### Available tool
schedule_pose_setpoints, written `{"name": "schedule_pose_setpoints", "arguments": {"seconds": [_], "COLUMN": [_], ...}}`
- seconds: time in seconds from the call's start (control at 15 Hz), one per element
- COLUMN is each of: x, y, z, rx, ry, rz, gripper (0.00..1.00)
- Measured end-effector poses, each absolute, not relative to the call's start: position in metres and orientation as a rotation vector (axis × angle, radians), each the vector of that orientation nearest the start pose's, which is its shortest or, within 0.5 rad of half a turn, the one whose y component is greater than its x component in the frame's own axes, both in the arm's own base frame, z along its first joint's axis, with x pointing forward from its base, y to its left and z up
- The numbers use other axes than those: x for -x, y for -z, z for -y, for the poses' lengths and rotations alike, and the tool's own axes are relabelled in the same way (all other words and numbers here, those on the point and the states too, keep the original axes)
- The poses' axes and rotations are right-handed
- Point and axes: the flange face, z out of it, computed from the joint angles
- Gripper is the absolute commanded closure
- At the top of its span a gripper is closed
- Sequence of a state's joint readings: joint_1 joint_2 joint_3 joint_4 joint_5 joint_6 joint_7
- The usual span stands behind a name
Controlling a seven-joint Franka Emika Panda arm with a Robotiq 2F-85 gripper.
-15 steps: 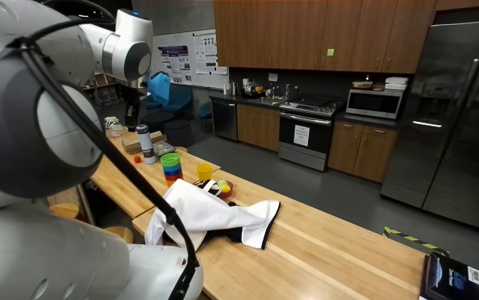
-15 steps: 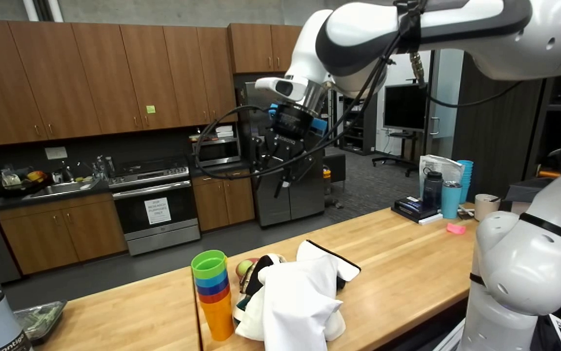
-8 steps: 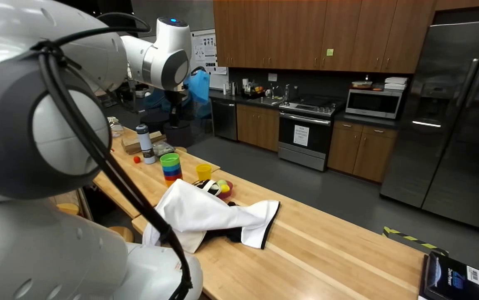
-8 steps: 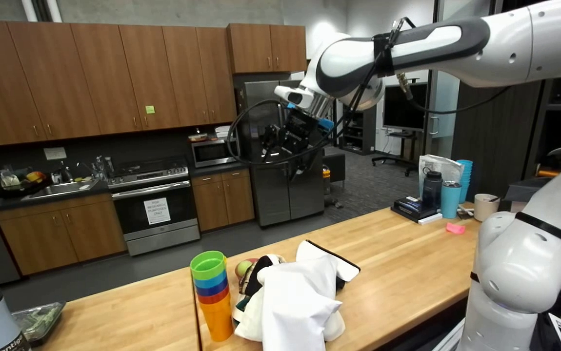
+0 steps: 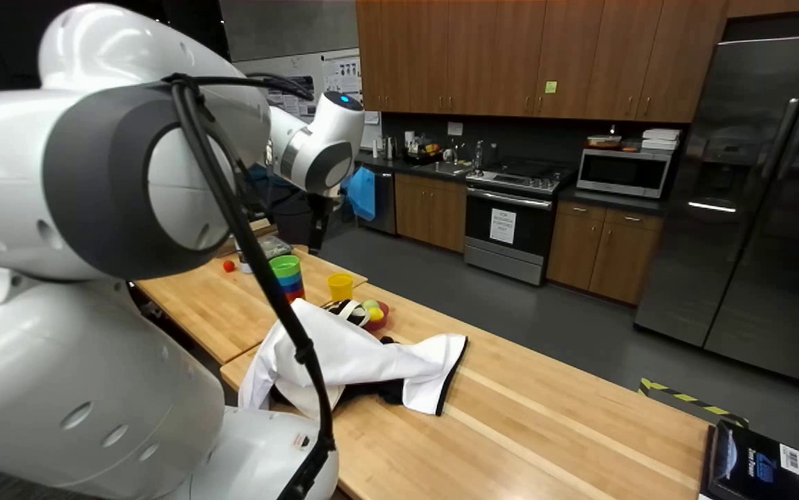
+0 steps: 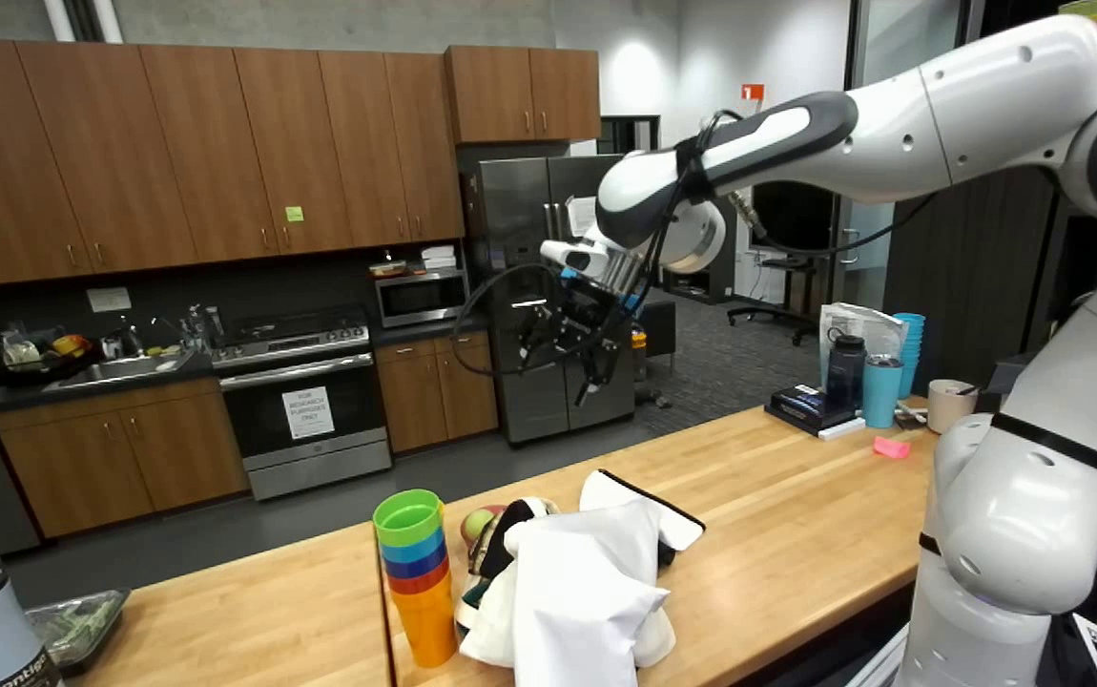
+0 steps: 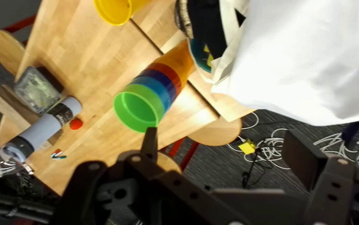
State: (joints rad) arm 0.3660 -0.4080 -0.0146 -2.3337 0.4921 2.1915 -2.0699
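My gripper (image 7: 219, 132) hangs in the air with its fingers wide apart and nothing between them. In both exterior views the gripper (image 5: 315, 243) (image 6: 558, 370) is well clear of the objects on the table. Nearest in the wrist view is a stack of cups (image 7: 139, 107), green at the top, then blue, red and orange; one fingertip overlaps its rim in the picture only. Beside the stack lies a crumpled white cloth (image 7: 301, 62) (image 6: 587, 592), partly over a black-and-white item (image 7: 206, 28). A single yellow cup (image 7: 117, 12) (image 5: 341, 287) stands near them.
A light blue bottle (image 7: 42, 129), a small red ball (image 7: 76, 124) and a clear container (image 7: 37, 90) sit further along. A bowl of fruit (image 5: 379, 319) is by the cloth. At the far end are a black box (image 6: 804, 408) and a blue tumbler (image 6: 882, 391). Stools (image 7: 215, 132) flank the table.
The arm has swung and lowered; my gripper has moved right and down in both exterior views. Its fingers look wider apart than before. The table objects have stayed put.
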Motion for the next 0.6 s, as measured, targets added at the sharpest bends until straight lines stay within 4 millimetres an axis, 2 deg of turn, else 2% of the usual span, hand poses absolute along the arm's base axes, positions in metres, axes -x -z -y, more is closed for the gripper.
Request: {"name": "schedule_pose_setpoints", "arguments": {"seconds": [0.2, 0.33, 0.47, 0.6], "x": [-0.430, -0.430, -0.424, -0.420], "y": [-0.464, -0.436, -0.421, -0.418], "z": [-0.135, -0.108, -0.088, -0.075], "rx": [-1.581, -1.633, -1.555, -1.496], "ry": [-0.673, -0.584, -0.551, -0.562], "rz": [-2.824, -2.874, -3.017, -3.100], "gripper": [0.00, 0.00, 0.00, 0.00]}}
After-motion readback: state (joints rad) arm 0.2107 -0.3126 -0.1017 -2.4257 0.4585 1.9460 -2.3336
